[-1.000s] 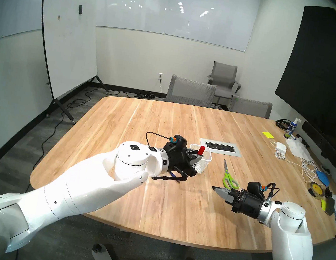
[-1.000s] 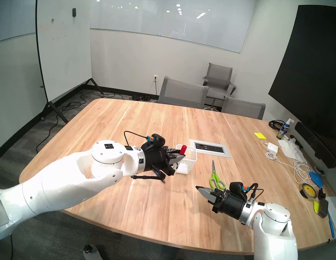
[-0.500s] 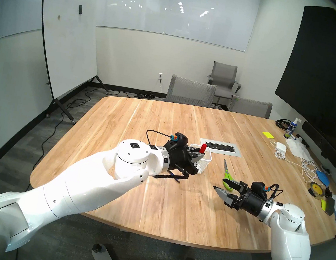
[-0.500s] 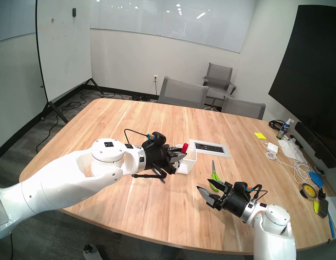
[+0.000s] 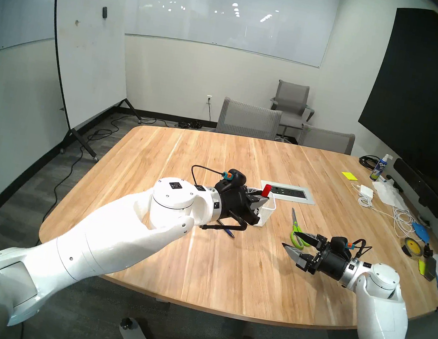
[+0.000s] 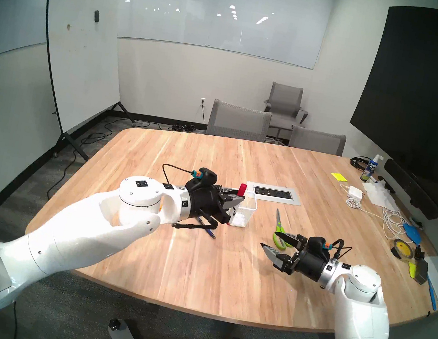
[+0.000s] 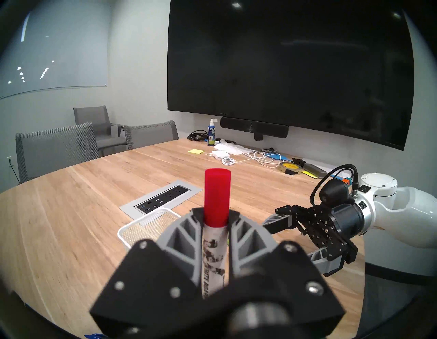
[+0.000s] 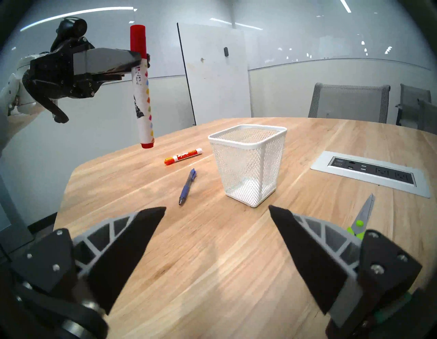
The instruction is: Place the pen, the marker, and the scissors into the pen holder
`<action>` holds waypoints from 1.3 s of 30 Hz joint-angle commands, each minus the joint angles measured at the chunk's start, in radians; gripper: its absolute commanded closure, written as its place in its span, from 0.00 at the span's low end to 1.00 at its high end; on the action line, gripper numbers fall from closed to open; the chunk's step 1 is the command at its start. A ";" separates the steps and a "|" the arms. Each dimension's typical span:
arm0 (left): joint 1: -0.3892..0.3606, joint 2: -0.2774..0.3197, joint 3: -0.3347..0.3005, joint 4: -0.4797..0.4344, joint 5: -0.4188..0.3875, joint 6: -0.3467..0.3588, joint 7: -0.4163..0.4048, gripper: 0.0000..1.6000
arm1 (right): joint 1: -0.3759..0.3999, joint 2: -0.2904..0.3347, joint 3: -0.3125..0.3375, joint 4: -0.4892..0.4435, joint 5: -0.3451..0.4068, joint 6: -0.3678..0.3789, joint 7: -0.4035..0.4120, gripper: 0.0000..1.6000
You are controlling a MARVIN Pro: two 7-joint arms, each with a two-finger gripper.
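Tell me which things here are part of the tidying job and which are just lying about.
Job: red-capped marker held by left gripper, pen, scissors, pen holder.
Lying about: orange-capped marker, tape roll, spray bottle, sticky notes.

I see the thick white marker with a red cap (image 8: pixel 142 94) hanging upright above the counter, cap up, beside the small white wire-mesh pen holder (image 8: pixel 248 165) rather than over it. The holder stands upright and looks empty. The slim blue ballpoint pen (image 8: pixel 187 187) lies flat near the holder. A second white marker with an orange cap (image 8: pixel 183 156) lies beyond the pen. The lime-green-handled scissors (image 5: pixel 296 227) lie flat on the holder's other side, blades shut.
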 commanded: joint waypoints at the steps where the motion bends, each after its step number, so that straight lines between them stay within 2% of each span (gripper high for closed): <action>1: -0.031 -0.016 -0.009 -0.001 0.000 0.003 -0.003 1.00 | 0.022 0.004 0.007 -0.002 0.011 -0.014 0.010 0.00; 16: -0.086 -0.027 -0.017 0.047 -0.001 0.024 -0.028 1.00 | 0.025 -0.001 0.012 0.001 0.006 -0.015 0.017 0.00; 29: -0.187 -0.082 -0.013 0.199 0.001 0.079 -0.076 1.00 | 0.026 -0.002 0.014 0.002 0.004 -0.015 0.020 0.00; 39: -0.253 -0.133 -0.007 0.280 0.008 0.103 -0.110 1.00 | 0.027 -0.004 0.015 0.003 0.001 -0.015 0.023 0.00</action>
